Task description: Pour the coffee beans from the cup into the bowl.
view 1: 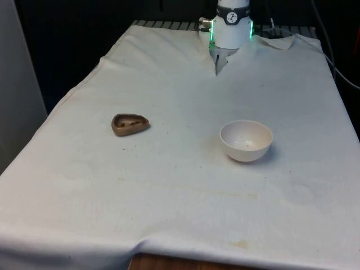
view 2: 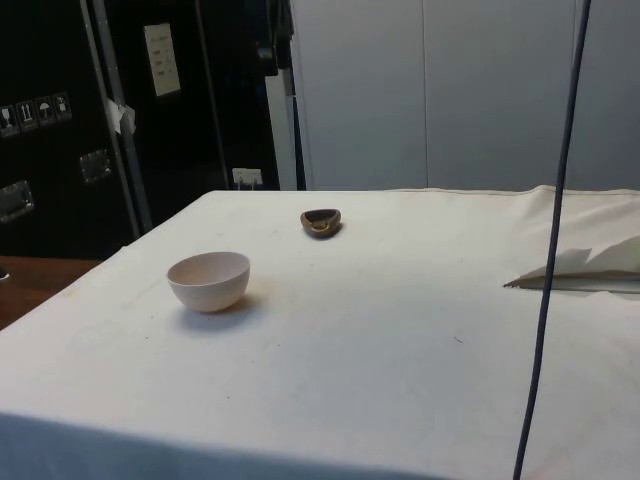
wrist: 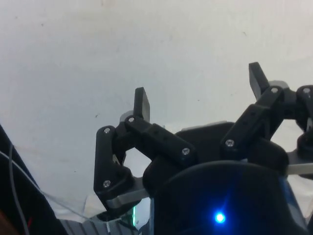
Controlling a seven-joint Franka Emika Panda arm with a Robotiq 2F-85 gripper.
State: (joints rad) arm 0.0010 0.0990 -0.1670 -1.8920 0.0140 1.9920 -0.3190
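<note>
Tool (wrist: 198,83) spread wide, gripping nothing, above bare cloth. The brown cup (view 1: 130,124) sits well apart from the white bowl (view 1: 246,140), toward the front view's left.

A: Any writing you can make out?

B: None legible. In the side view's upper left, a pale notice (view 2: 161,59) hangs on the dark cabinet (view 2: 60,130), its print too small to read.

A: And the small stickers (view 2: 35,111) on that cabinet at the frame's left edge?

B: Handling pictograms, it seems; no readable words.
</note>
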